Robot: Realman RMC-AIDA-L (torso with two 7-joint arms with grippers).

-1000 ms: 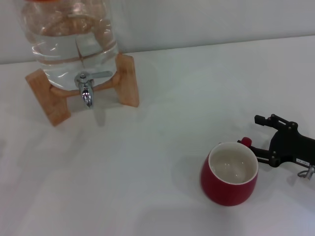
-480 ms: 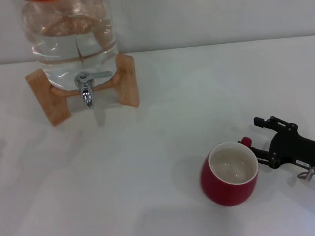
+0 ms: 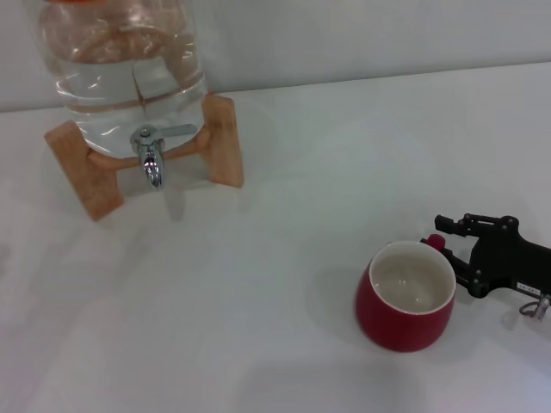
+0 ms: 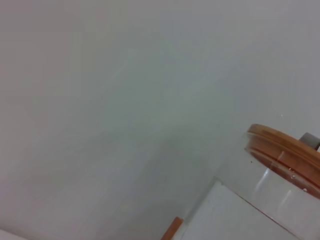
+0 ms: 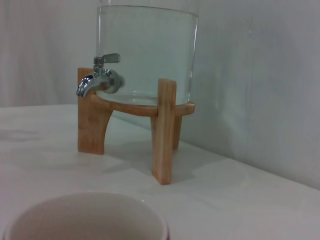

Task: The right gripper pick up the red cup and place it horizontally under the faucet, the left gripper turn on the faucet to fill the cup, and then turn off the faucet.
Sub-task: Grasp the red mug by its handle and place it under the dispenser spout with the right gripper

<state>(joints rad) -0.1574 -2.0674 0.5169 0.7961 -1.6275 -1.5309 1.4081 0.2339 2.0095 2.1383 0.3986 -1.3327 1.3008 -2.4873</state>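
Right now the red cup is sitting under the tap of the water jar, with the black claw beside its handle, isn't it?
Not quite. The red cup is not under the tap; it stands well away from it on the white table, as the head view shows. The black claw, the right gripper, is indeed beside the cup's handle.

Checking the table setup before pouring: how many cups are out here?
1. The red cup stands upright on the white table, to the robot's right of the faucet, with the right gripper at its handle. No other cup shows.
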